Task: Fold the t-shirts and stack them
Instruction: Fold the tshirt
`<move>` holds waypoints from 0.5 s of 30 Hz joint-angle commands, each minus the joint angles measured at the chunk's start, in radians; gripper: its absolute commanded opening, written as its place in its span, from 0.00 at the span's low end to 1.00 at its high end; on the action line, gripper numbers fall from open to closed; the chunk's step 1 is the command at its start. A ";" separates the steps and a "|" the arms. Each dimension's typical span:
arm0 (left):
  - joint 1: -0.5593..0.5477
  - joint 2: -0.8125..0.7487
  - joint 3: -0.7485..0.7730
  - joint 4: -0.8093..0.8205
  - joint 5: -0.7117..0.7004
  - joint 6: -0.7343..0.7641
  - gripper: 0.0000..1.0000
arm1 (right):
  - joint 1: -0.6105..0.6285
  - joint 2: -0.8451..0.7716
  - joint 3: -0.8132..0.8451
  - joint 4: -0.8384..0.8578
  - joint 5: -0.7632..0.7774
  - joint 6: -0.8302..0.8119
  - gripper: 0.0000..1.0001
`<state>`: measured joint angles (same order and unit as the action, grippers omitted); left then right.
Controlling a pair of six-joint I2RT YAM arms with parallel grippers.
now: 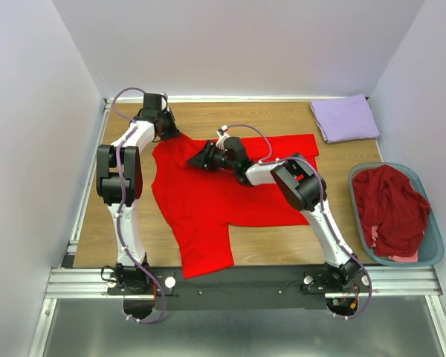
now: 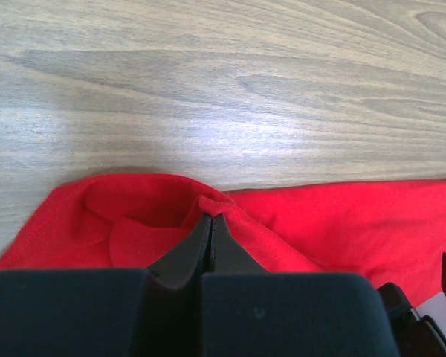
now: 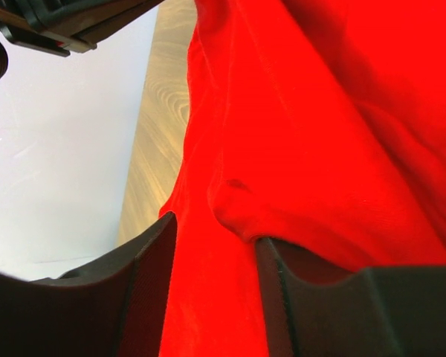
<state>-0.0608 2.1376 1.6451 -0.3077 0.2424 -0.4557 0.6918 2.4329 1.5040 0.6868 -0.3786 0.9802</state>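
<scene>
Bright even light, soft shadows, little blur.

One bright red cloth short-sleeved t-shirt lying spread out. One pale lavender folded cloth shirt lying. One heap of dark maroon cloth lying; garments inside not counting out clearly. One sliver of pink cloth showing. One teal-blue plastic basket standing. One light wooden worktop carrying everything. Two white-and-black robot arms working: left arm, right arm. Two black two-finger claws showing: left claw, right claw.
</scene>
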 commanded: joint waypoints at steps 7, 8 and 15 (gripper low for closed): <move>-0.005 -0.005 -0.010 0.015 0.001 0.011 0.00 | 0.014 -0.012 0.007 0.028 0.006 0.008 0.24; -0.005 -0.007 -0.008 0.015 0.001 0.011 0.00 | 0.012 -0.017 0.007 0.028 0.004 0.011 0.22; -0.004 -0.077 -0.071 0.016 -0.012 0.005 0.00 | 0.014 -0.087 -0.063 0.026 0.004 0.018 0.04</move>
<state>-0.0608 2.1323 1.6241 -0.3004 0.2424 -0.4557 0.6968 2.4157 1.4788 0.6884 -0.3786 0.9958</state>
